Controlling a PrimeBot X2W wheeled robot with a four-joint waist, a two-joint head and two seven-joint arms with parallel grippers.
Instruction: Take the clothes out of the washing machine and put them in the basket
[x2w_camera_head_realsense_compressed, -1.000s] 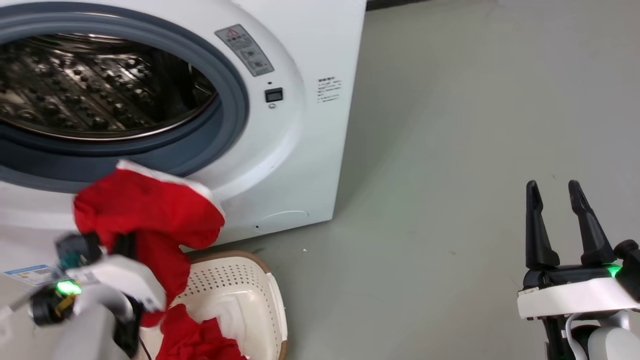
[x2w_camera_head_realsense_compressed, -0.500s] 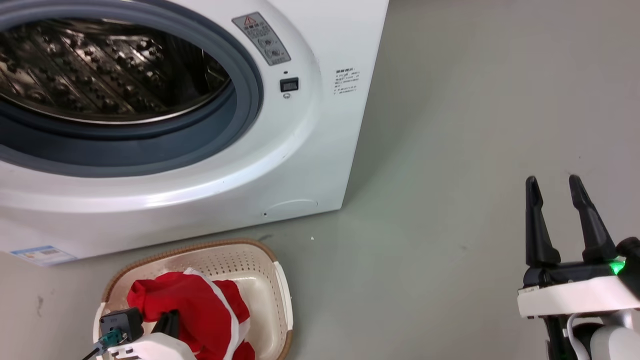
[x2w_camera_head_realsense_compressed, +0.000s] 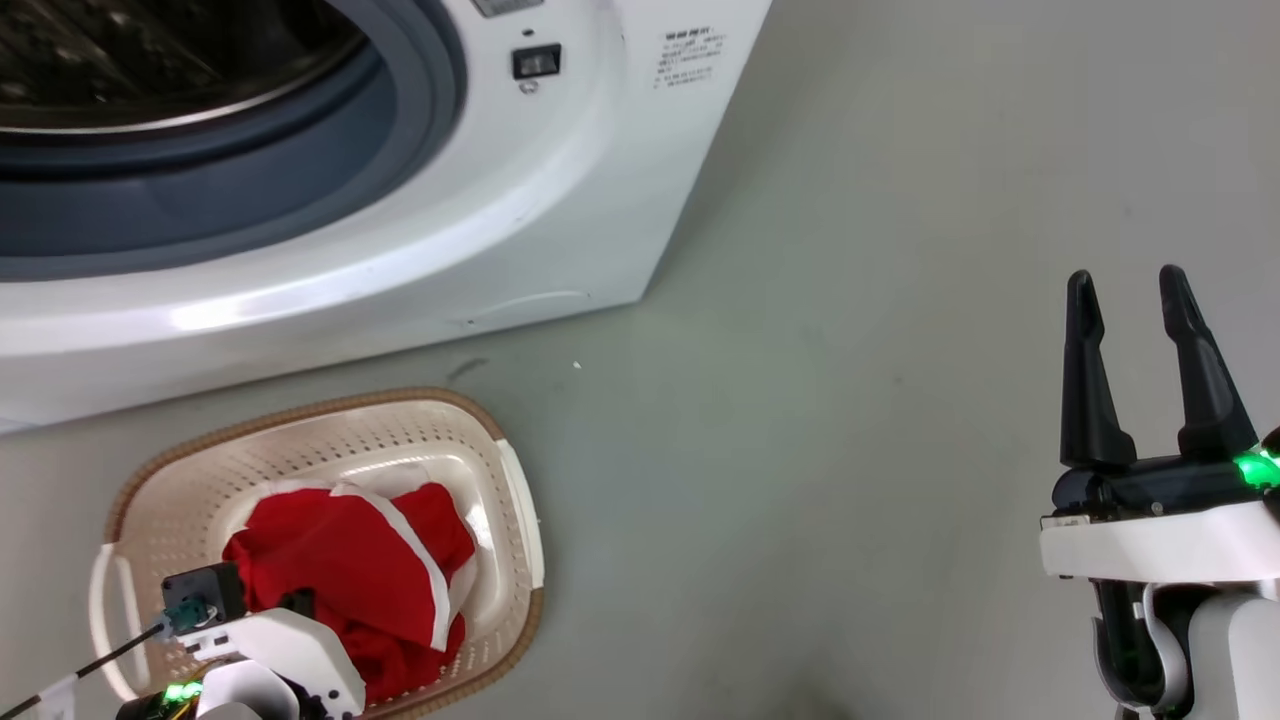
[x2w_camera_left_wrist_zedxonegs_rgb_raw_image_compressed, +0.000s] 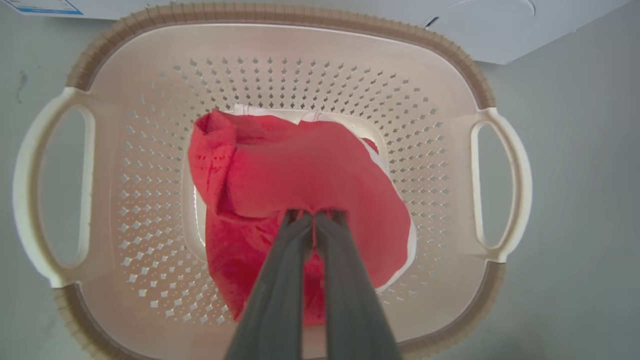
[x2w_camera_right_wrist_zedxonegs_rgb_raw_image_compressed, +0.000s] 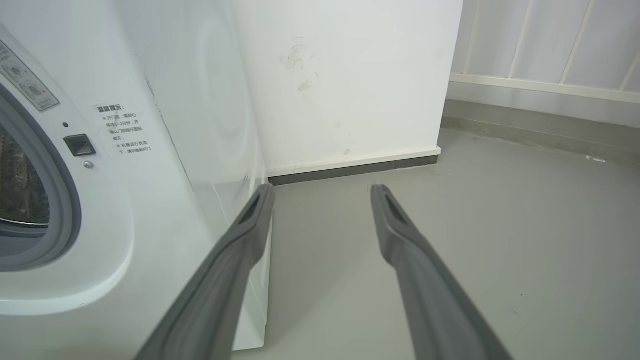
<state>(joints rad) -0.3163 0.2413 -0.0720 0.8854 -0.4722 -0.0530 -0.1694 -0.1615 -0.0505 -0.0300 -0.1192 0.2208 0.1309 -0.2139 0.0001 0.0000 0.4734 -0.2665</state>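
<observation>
In the head view, the washing machine (x2w_camera_head_realsense_compressed: 560, 200) fills the upper left. Its grey door ring (x2w_camera_head_realsense_compressed: 420, 110) frames a slice of bare steel drum (x2w_camera_head_realsense_compressed: 150, 60), too little of it to judge whether more laundry waits inside. The basket (x2w_camera_head_realsense_compressed: 520, 520) stands on the grey floor (x2w_camera_head_realsense_compressed: 850, 350) just in front of the machine, near enough that a load lifted out of the door needs only a short drop. A red garment (x2w_camera_head_realsense_compressed: 340, 560) with white trim lies bunched inside it. The left gripper (x2w_camera_head_realsense_compressed: 297, 604) points down into the folds from the basket's near side. The right gripper (x2w_camera_head_realsense_compressed: 1140, 370) stands well apart at the right, fingers upright and spread with nothing between them, probably parked out of the working arm's way.

The left wrist view looks straight down into the basket. The two long fingers meet at their tips, pinching a fold of the red garment near its middle. The cloth droops from that pinch onto the perforated bottom, so it looks low enough to let go. A white edge shows along the far side; whether it is trim or a separate cloth cannot be told.

The right wrist view has that gripper's fingers wide and empty, aimed past the machine's corner toward a white wall (x2w_camera_right_wrist_zedxonegs_rgb_raw_image_compressed: 350, 75).
</observation>
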